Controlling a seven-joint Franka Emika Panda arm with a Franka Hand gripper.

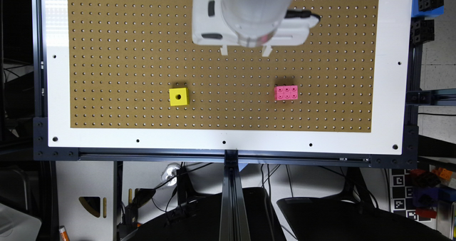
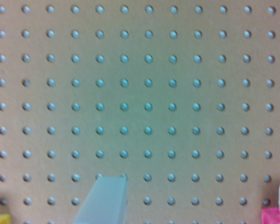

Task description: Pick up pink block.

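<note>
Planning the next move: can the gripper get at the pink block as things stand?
Probably yes. The pink block lies alone on the pegboard, apart from the yellow cube, and the gripper hovers nearby with bare board between.

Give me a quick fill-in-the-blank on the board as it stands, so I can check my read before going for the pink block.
1. The pink block shows ___ round studs on top.
2. The yellow cube has a ___ in the centre of its top face.
3. In the exterior view, the pink block lies to the ___ of the yellow cube.
4. The gripper is holding ___.

Missing words: six; hole; right; nothing
</note>
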